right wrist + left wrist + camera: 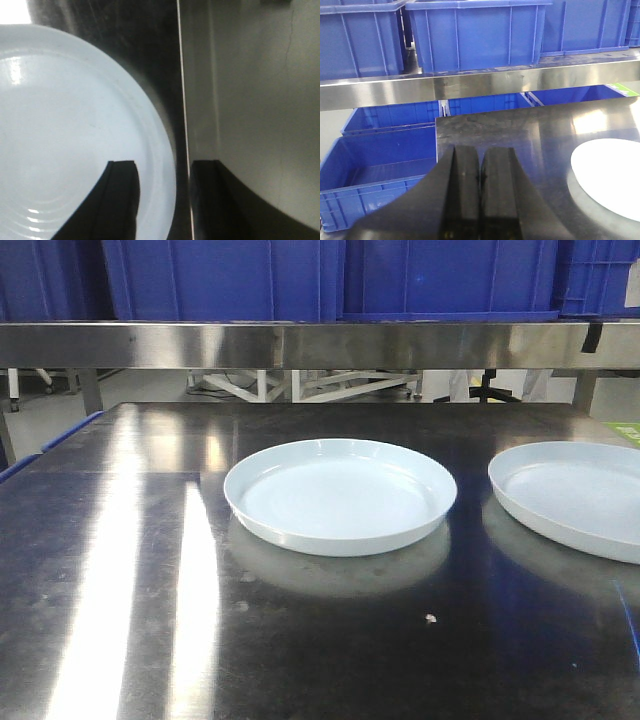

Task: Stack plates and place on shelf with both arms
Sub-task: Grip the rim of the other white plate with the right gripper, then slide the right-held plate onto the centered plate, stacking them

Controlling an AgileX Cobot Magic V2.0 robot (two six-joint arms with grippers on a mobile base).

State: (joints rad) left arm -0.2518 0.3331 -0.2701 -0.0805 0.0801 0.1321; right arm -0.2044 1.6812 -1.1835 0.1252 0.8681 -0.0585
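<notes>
I saw one round glossy white plate (340, 495) mid-counter and its twin (575, 500) to the right, apart and unstacked, on the dark reflective steel counter (300, 640). Behind ran the brushed-steel shelf rail (300, 345), with blue plastic crates (230, 280) on it. Left fingers (465, 175) were pressed together, empty. Right fingers (120, 200) were spread wide, straddling a plate rim, gripping nothing.

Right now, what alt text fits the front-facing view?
A white plate lies mid-table, a second plate apart at its right, cut off by the frame. The steel table is dark and shiny; behind, the shelf carries blue crates.
</notes>
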